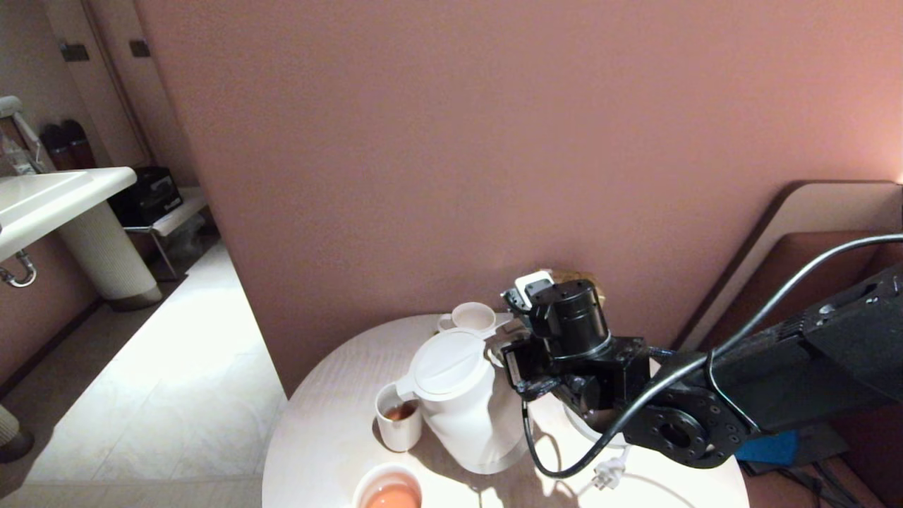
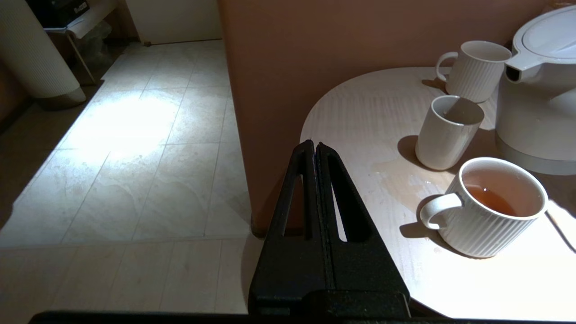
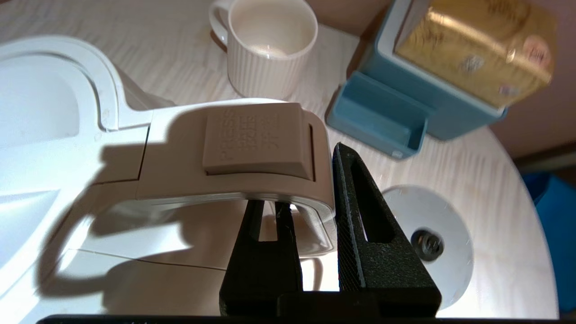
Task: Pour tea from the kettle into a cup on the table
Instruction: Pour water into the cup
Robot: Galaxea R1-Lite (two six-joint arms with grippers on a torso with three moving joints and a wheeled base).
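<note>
The right gripper (image 3: 310, 211) pinched the kettle (image 1: 458, 402) handle; the left gripper (image 2: 315, 150) jaws were pressed together. On the round surface (image 1: 331, 430) by a pink wall, the cup (image 1: 398, 416) held tea (image 1: 401, 411).

a dusty-pink wall (image 1: 451, 162) fills most of the head view. left of it, pale floor tiles (image 1: 176, 367) catch a bright patch of light. a white basin (image 1: 49, 197) stands on a ribbed pedestal (image 1: 106, 254) at far left.
</note>
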